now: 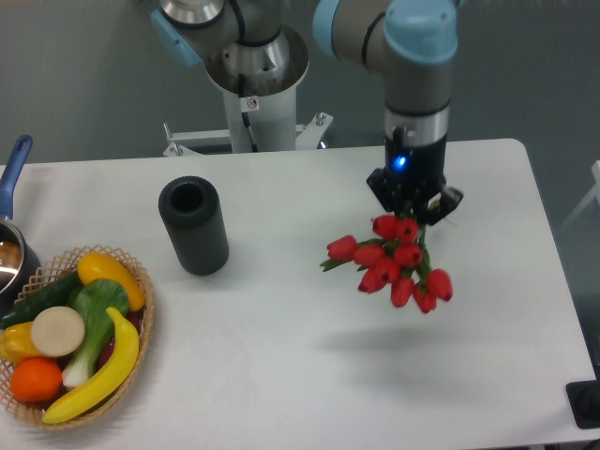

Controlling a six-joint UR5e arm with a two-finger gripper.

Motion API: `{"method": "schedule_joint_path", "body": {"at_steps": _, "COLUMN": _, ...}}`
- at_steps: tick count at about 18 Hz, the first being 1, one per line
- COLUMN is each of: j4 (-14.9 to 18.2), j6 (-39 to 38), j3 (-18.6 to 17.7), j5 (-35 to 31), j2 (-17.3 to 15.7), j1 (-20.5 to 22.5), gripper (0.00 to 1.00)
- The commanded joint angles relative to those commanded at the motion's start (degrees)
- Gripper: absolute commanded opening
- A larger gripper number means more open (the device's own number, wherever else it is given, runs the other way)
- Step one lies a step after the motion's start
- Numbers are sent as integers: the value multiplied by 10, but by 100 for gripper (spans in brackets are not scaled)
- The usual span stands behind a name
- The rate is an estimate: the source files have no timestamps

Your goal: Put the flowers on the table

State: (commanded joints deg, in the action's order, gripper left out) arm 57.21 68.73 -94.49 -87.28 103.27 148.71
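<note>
A bunch of red tulips point(394, 262) with green stems hangs in the air right of the table's middle, blooms pointing down toward the front. My gripper point(417, 212) points straight down and is shut on the stems at the top of the bunch. The flowers' shadow lies on the white table point(281, 375) below them, so the bunch is held above the surface. The stem ends stick out behind the fingers, to the right.
A dark cylindrical vase point(193, 225) stands upright left of centre. A wicker basket point(141, 291) of toy fruit and vegetables sits at the front left. A pot with a blue handle point(14, 169) is at the left edge. The robot base point(253, 84) stands behind.
</note>
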Motion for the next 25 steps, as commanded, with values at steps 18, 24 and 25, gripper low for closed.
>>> {"method": "schedule_joint_path", "body": {"at_steps": 18, "j4": -4, "j6": -61, "j3": -5, "j5": -33, "j2": 84, "j1": -52, "gripper": 100}}
{"method": "schedule_joint_path", "body": {"at_steps": 24, "j4": -49, "j6": -83, "j3": -6, "j5": -18, "j2": 90, "j1": -51, "gripper": 100}}
{"method": "schedule_joint_path", "body": {"at_steps": 25, "j4": -54, "j6": -77, "j3": -7, "j5": -15, "j2": 86, "j1": -50, "gripper": 100}}
